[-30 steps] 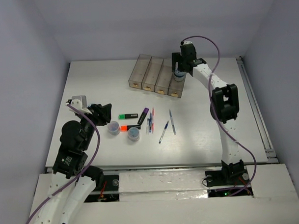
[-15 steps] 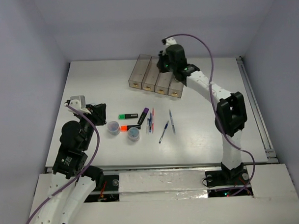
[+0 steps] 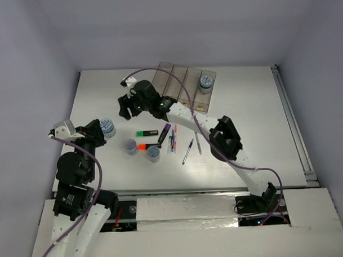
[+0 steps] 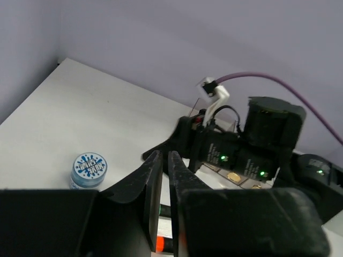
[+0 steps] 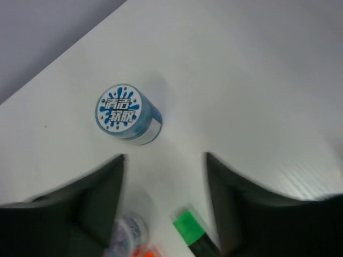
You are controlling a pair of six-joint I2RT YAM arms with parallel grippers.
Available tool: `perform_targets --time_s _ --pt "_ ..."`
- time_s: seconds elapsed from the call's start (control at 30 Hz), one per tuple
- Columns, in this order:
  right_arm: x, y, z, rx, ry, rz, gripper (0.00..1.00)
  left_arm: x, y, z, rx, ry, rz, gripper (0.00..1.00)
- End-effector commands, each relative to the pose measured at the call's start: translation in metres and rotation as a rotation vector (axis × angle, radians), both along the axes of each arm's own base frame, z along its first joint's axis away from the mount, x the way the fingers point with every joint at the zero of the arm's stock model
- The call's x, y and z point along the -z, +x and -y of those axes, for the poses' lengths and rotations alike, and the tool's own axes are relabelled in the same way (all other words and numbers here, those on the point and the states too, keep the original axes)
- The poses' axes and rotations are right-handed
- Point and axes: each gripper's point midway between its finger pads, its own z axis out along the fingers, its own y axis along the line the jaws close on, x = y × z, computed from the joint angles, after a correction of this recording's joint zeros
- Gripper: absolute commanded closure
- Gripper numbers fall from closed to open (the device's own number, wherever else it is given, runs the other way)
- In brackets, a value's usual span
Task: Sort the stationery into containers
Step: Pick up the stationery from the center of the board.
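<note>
Plainly, right tool (image 5: 163, 156) apart near blue roll (image 5: 126, 113); left tool (image 4: 165, 154) together, empty.

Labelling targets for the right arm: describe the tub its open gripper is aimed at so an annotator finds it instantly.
On the white table, look at the left side, away from the pens. The round blue tub stands alone there, white lid with a blue splash print up; the other two loose tubs sit beside the orange highlighter.
</note>
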Motion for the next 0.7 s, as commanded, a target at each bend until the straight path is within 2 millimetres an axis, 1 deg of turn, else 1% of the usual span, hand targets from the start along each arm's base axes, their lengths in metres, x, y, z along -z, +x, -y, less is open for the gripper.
perform_targets --time_s 0.0,0.03,0.07,0.1,0.13,0.17,0.2,0.23,0.27,0.3,0.33,0.37,0.4,0.43,0.5,0.53,0.6,0.67 --pt "-0.015 -0.013 -0.025 -0.045 0.013 0.040 0.22 -0.023 -0.008 -0.010 -0.039 -0.040 0.068 0.92" --pt "-0.012 -0.015 -0.031 -0.046 0.014 0.042 0.15 -0.024 -0.009 -0.010 -0.039 -0.042 0.074 0.89" --pt "0.007 -0.020 -0.039 -0.053 -0.003 0.032 0.11 -0.024 -0.010 -0.010 -0.038 -0.044 0.076 0.87" --pt "0.013 -0.014 -0.040 -0.033 -0.012 0.038 0.07 -0.025 -0.010 -0.009 -0.034 -0.045 0.078 0.86" --pt "0.008 -0.016 -0.047 -0.036 0.002 0.054 0.04 -0.026 -0.011 -0.009 -0.032 -0.045 0.082 0.84" --pt "0.029 -0.014 -0.050 -0.033 -0.020 0.037 0.03 -0.027 -0.012 -0.009 -0.031 -0.049 0.087 0.83" --pt "0.034 -0.020 -0.057 -0.044 -0.017 0.028 0.03 -0.028 -0.012 -0.008 -0.025 -0.050 0.091 0.82" --pt "0.030 -0.019 -0.061 -0.045 -0.001 0.034 0.02 -0.029 -0.013 -0.008 -0.022 -0.051 0.097 0.81" --pt "0.033 -0.024 -0.068 -0.056 0.010 0.040 0.01 -0.029 -0.014 -0.008 -0.019 -0.053 0.100 0.81" --pt "0.039 -0.029 -0.074 -0.063 0.008 0.046 0.01 -0.031 -0.015 -0.007 -0.014 -0.054 0.106 0.80" --pt "0.040 -0.027 -0.075 -0.056 0.011 0.058 0.00 -0.030 -0.015 -0.007 -0.014 -0.053 0.106 0.80" --pt "0.038 -0.031 -0.082 -0.063 0.027 0.074 0.00 -0.030 -0.015 -0.006 -0.007 -0.054 0.107 0.80" --pt "0.038 -0.029 -0.083 -0.056 0.031 0.081 0.00 -0.031 -0.016 -0.006 -0.006 -0.054 0.109 0.80" --pt "0.047 -0.034 -0.088 -0.062 0.024 0.076 0.00 -0.031 -0.016 -0.005 -0.004 -0.053 0.110 0.80" --pt "0.050 -0.029 -0.089 -0.036 0.024 0.083 0.00 -0.032 -0.017 -0.005 0.001 -0.055 0.115 0.80" --pt "0.059 -0.027 -0.088 -0.024 0.013 0.079 0.00 -0.032 -0.018 -0.005 0.003 -0.058 0.119 0.80" --pt "0.067 -0.021 -0.087 0.011 0.006 0.078 0.00 -0.033 -0.019 -0.004 0.010 -0.061 0.123 0.79" --pt "0.080 -0.019 -0.089 0.021 0.007 0.067 0.00 -0.033 -0.020 -0.001 0.023 -0.068 0.126 0.79"
